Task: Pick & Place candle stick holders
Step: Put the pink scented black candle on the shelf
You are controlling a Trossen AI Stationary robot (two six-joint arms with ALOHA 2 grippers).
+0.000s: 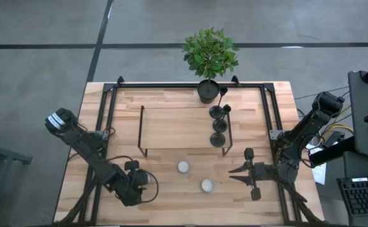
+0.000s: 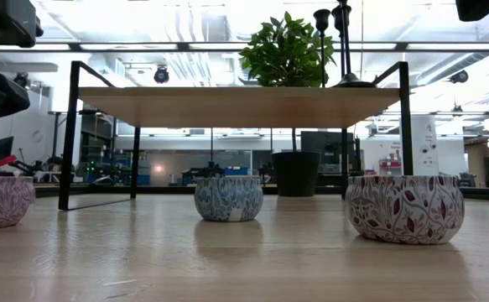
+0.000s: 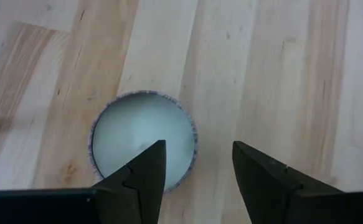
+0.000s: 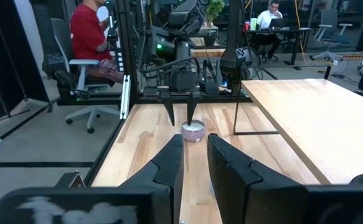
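Three black candle stick holders (image 1: 219, 125) stand in a row on their disc bases at the right end of the raised wooden shelf (image 1: 177, 126); the low view shows their stems (image 2: 342, 38) on top of it. My left gripper (image 3: 197, 165) hangs open, pointing steeply down, just above a white candle in a patterned tin (image 3: 142, 138) near the table's front left. One finger is over the tin's rim and the other beside it. My right gripper (image 4: 197, 149) is level at the front right with a narrow gap and nothing between its fingers.
Two more patterned candle tins (image 1: 183, 167) (image 1: 207, 185) sit on the table in front of the shelf. A potted plant (image 1: 209, 57) stands at the far edge. A black frame (image 1: 269, 126) rims the table. People sit at desks beyond the table (image 4: 91, 31).
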